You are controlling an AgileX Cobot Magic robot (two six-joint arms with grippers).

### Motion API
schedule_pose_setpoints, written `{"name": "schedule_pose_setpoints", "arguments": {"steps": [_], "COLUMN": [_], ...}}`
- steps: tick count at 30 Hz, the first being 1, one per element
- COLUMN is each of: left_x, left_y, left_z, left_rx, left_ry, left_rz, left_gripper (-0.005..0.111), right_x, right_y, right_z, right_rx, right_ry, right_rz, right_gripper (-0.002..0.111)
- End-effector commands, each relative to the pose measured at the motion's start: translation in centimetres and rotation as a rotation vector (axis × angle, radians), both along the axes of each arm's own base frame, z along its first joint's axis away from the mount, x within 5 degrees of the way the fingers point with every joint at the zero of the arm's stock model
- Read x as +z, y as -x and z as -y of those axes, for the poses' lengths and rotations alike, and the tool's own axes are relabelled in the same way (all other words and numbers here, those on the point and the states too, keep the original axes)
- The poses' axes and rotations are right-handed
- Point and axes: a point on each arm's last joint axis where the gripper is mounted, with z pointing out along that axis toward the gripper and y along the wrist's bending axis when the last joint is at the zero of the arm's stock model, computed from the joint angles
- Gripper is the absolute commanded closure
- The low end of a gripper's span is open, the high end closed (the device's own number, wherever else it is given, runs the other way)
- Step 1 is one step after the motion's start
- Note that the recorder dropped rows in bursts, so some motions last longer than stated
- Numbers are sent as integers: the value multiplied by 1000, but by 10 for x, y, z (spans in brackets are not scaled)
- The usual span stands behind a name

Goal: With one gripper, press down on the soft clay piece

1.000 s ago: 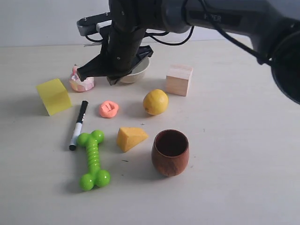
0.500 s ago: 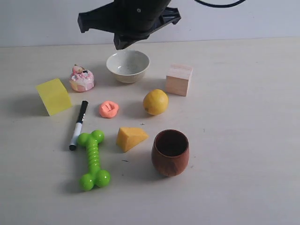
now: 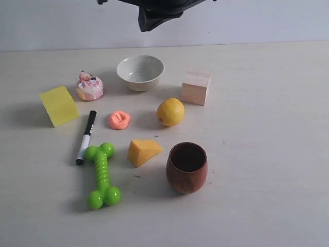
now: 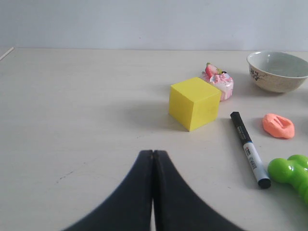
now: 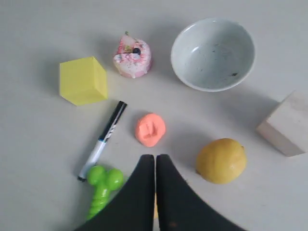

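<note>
Ext. view: a small salmon-orange soft clay piece (image 3: 119,120) is seen lying free on the pale table (image 3: 267,154), approx. mid-scene. It is placed btw. the black-and-white marker pen (image 3: 86,137) and the yellow lemon (image 3: 170,111). The yellow-orange cheese wedge (image 3: 143,152) is nearer the camera and the speckled ceramic bowl (image 3: 140,72) is behind. The clay is flattened and matte, w/ dents pressed into its top, and is touched by nothing. The black robot arm (image 3: 160,11) is cut off by the top edge. Only its lower part is shown, high above the bowl, w/ the closed fingertips in view.

Left wrist view: the left gripper (image 4: 152,153) is shown w/ jaws closed tight, tips meeting, nothing held, low over bare table. The clay is seen well apart from it, beyond the marker, as a low oval w/ a raised rim. The bowl and the green knobbly bone toy (image 4: 291,173) are clipped by the frame edge.

Right wrist view: the right gripper (image 5: 155,156) is shown w/ jaws pressed together and empty, well above the table. The clay is seen just past the tips, not touched, w/ two or three dents at its centre. The bone toy is partly hidden by a finger. The pale wooden block (image 5: 286,125) is cut off at the edge. A sliver of yellow-orange is glimpsed btw. the fingers, too little to be identified.
</note>
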Motion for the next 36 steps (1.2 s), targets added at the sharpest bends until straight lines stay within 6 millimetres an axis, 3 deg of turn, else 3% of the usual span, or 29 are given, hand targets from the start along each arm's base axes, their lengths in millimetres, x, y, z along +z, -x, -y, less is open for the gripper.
{"name": "schedule_pose_setpoints", "arguments": {"steps": [1,6,11,16,23,30,36], "left_x": [2,2,2,2,2,2,2], "left_y": [0,0,0,0,0,0,0], "left_z": [0,0,0,0,0,0,0], "left_rx": [-5,-5,-5,-5,-5,-5,-5], "left_ry": [4,4,4,4,4,4,4], "left_rz": [15,15,15,15,15,15,15], "left_gripper": [107,107,107,107,107,107,107], "right_x": [1,4,7,11,39,32,16], "right_y": [-8,-15,-16,-18,-6,12,41], "right_z": [15,34,39,37,47,102,165], "right_rx": [-41,-211,-227,-213,-138,-207,-324], "right_ry": [143,278,331,311,140,125,106], "right_rz": [101,163,202,243,432,439,452], "right_gripper": [106,106,106,106,106,106,106]}}
